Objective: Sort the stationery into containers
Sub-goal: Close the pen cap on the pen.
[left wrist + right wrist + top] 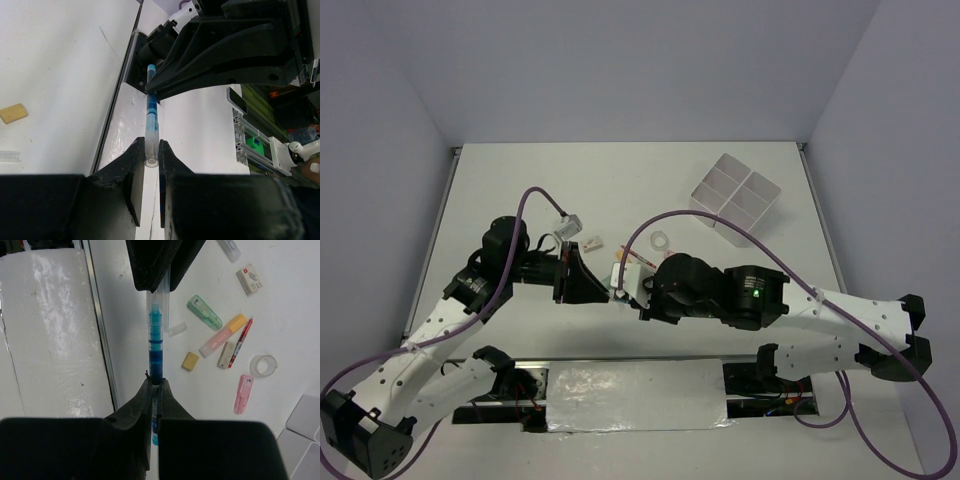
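Observation:
A thin blue pen [156,340] with a clear cap is held in the air between both grippers, above the table's near edge. My right gripper [156,385] is shut on its blue barrel. My left gripper [152,150] is shut on the clear cap end of the pen [151,115]. In the top view the grippers meet at the table's middle [616,288]. The white four-compartment box [735,200] stands at the back right. On the table lie a green marker [204,312], a pink-orange marker [222,335], a red pen [241,341], a pink marker [243,393] and a tape ring [263,365].
A yellow eraser [190,361], a beige eraser [225,354], a boxed white eraser [250,279] and a small clear cap [177,329] lie near the markers. A silver foil strip [635,397] covers the near edge between the arm bases. Purple cables loop over both arms.

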Robot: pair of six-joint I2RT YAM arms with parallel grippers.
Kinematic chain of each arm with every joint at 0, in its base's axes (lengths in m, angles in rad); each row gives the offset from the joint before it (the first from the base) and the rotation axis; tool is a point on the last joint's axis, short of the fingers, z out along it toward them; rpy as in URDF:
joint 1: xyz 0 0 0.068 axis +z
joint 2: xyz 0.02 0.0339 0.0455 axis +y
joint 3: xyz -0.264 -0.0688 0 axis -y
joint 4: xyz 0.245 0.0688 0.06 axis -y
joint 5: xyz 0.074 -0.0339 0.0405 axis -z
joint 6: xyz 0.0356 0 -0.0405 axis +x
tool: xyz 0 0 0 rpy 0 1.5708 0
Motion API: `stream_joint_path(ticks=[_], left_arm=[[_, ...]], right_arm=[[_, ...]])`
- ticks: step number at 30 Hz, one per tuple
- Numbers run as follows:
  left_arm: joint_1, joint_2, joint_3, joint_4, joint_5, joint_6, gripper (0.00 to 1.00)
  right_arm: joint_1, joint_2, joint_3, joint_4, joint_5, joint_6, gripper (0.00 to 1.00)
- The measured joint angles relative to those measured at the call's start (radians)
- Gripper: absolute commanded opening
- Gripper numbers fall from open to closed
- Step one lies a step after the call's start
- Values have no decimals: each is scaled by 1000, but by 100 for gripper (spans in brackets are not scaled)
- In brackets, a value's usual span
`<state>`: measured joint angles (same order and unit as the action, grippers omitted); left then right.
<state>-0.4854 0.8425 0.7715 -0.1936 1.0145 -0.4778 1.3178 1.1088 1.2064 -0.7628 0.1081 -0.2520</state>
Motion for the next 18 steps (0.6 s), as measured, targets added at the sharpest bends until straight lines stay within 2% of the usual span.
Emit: stream_joint_path(ticks=[18], left_arm=[[-29, -3, -21, 33, -53, -32, 0]], right_arm=[[0, 4, -2, -16, 13, -27, 0]])
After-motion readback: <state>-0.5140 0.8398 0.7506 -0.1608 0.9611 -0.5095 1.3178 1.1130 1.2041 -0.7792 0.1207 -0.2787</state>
